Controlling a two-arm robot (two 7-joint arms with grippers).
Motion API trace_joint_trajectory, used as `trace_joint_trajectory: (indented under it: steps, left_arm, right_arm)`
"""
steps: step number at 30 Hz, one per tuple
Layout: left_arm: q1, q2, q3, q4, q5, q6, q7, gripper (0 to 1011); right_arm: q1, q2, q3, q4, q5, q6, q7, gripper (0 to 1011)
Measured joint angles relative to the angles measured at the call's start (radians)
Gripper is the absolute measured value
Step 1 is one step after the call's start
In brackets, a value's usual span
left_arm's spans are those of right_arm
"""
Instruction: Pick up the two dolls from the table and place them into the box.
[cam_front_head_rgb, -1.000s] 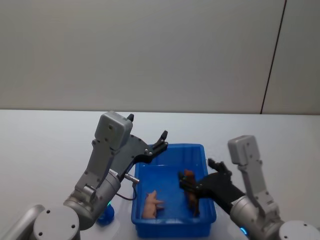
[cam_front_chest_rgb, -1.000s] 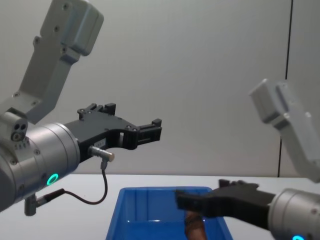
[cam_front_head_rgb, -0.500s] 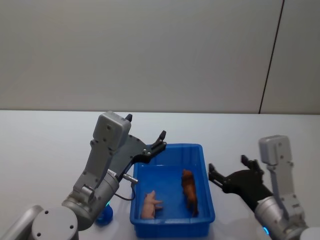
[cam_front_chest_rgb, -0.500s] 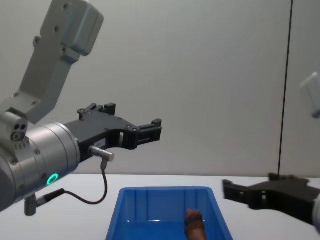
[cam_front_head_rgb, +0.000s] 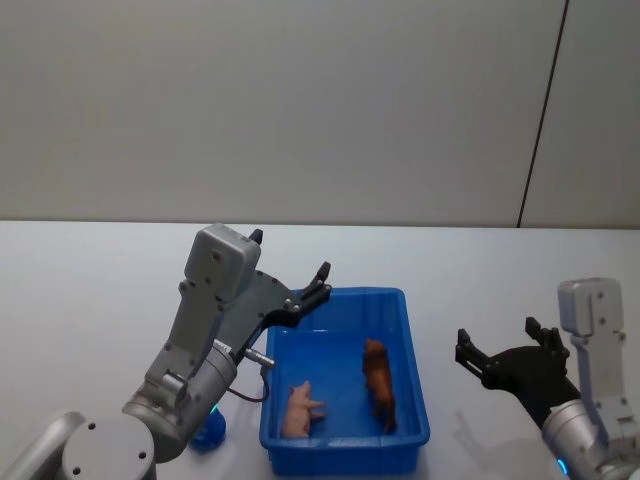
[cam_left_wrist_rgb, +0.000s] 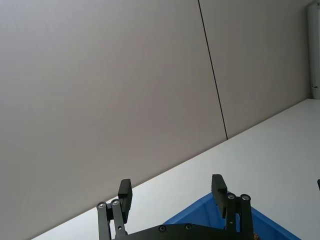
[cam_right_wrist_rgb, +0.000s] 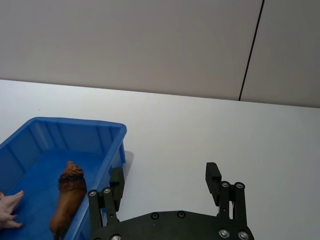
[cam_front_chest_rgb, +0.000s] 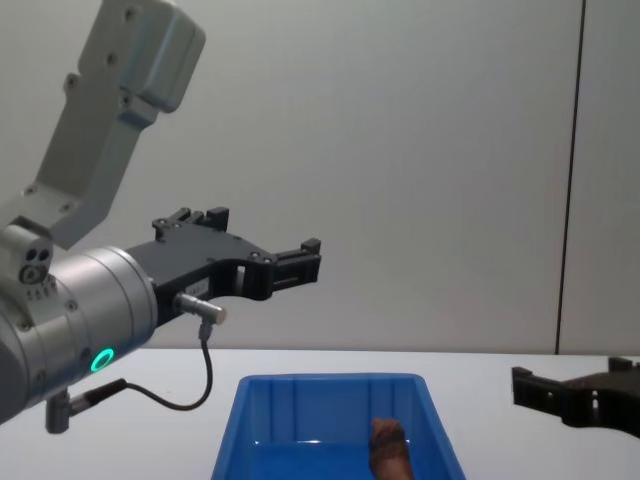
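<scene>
Left gripper (cam_left_wrist_rgb: 171, 192): fingers (cam_left_wrist_rgb: 125, 193) set wide apart, nothing between them. The head view puts it raised over the far left corner of the box (cam_front_head_rgb: 345, 293), pointing forward. In the chest view it sits well above the rim, clear of the bin.

Right gripper (cam_right_wrist_rgb: 165, 179): fingers (cam_right_wrist_rgb: 212, 176) also spread, empty. It hangs low over the table (cam_front_head_rgb: 100, 280) to the right of the box, apart from the box's right wall. A faint shadow lies under it on the white top.

Box: bright blue, rectangular, thick rim. It stands on the table between the two arms, closer to the left one. Both dolls are inside, on the floor of the bin.
- Reddish-brown doll (cam_front_head_rgb: 378, 382): lies close along the right wall, its long axis running near to far. The chest view catches its shaggy top inside the bin.
- Pale pink doll (cam_front_head_rgb: 301, 408): on its side in the near left part, legs pointing toward the brown one.
- The two are apart, with bare blue floor between them.

The right wrist view shows the brown doll close to the wall on the gripper's side and the pink one cut off at the picture's edge.
</scene>
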Motion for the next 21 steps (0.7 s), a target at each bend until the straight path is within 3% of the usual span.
trace_joint_trajectory:
  steps: [11, 21]
  left_arm:
    - [0.038, 0.021, -0.009, -0.041, -0.036, 0.032, 0.056, 1001]
    - [0.099, 0.052, -0.023, -0.092, -0.115, 0.085, 0.137, 1001]
  right_arm:
    - [-0.010, 0.008, 0.009, -0.007, 0.007, 0.002, -0.024, 1001]
    - [-0.014, 0.011, 0.012, -0.010, 0.009, 0.003, -0.034, 1001]
